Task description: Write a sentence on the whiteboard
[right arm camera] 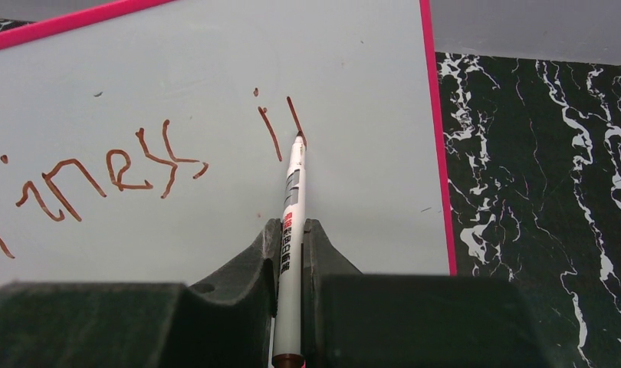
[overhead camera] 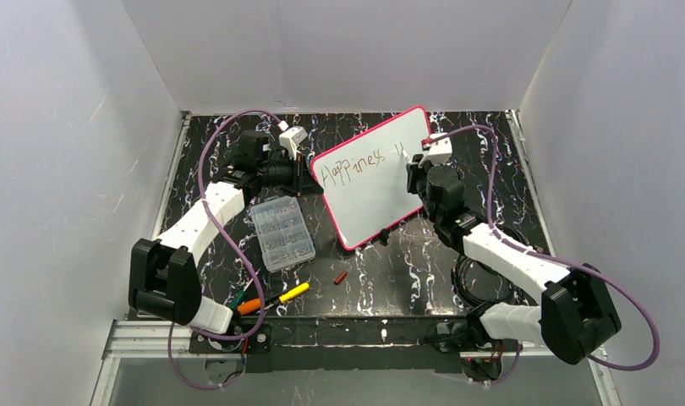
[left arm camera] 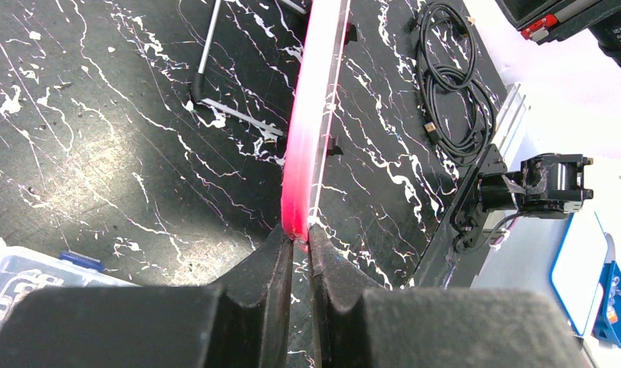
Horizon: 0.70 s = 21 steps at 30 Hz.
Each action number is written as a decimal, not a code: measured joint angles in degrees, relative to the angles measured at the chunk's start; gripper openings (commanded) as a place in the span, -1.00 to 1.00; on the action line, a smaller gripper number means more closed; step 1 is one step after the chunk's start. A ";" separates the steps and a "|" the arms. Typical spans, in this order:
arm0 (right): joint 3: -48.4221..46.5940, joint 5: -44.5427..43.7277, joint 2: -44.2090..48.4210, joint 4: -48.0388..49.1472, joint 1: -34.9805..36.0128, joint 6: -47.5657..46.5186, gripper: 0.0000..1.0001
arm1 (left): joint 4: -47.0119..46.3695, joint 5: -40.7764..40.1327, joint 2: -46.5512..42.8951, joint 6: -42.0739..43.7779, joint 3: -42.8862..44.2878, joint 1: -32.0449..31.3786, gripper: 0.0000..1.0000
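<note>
The whiteboard (overhead camera: 370,178) is sitting in the upper middle of the top view, turned at a slant on the black marbled counter (overhead camera: 407,262), its pink-red rim running from the upper right down toward the lower centre. The left end effector (left arm camera: 300,234) is closing on the board's left edge; in the left wrist view both dark fingers are pinching the glowing pink rim between them, the board running edge-on up the middle of the frame. The right end effector (right arm camera: 291,230) is gripping a slim white marker (right arm camera: 294,192) at the bottom centre of the right wrist view, the pen pointing up the frame with its tip touching the white surface. The sentence (overhead camera: 358,166) is running across the upper part of the board in brownish-red letters, reading "Happiness" followed by a dotted "i" and one more slanted stroke, and the marker tip is resting at the lower end of that last stroke. A clear organizer box (overhead camera: 282,233) is lying on the counter just beside the board's lower left side. A small red cap (overhead camera: 340,277) is lying below the board, and a yellow-handled tool (overhead camera: 293,293) is lying near the counter's front edge. A coiled black cable (left arm camera: 449,84) is lying at the upper right of the left wrist view.
</note>
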State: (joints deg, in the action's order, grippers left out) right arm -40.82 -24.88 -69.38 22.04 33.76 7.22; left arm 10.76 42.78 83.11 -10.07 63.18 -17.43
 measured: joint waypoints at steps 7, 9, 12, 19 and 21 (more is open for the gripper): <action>-1.44 -0.04 -1.38 1.97 -0.02 -0.46 -0.97 | 0.00 0.00 0.00 0.00 0.00 0.00 -1.00; -1.75 -0.07 -1.57 2.14 -0.02 -0.74 -0.97 | 0.00 -0.02 0.00 0.00 0.00 0.00 -1.00; -2.12 -0.26 -1.90 2.47 -0.02 -1.18 -0.97 | 0.00 -0.02 0.00 0.00 0.00 0.00 -1.00; -2.71 -1.27 -2.99 3.06 -0.07 -1.55 -0.97 | 0.00 -0.04 0.00 0.00 0.00 0.00 -1.00; -2.84 -1.55 -3.15 3.15 -0.13 -1.60 -0.97 | 0.00 -0.07 0.00 0.00 0.00 0.00 -1.00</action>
State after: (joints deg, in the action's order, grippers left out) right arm -43.66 -26.44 -72.53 25.19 33.63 5.63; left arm 10.76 42.72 83.11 -10.07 63.18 -17.43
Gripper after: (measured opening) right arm 0.188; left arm 0.092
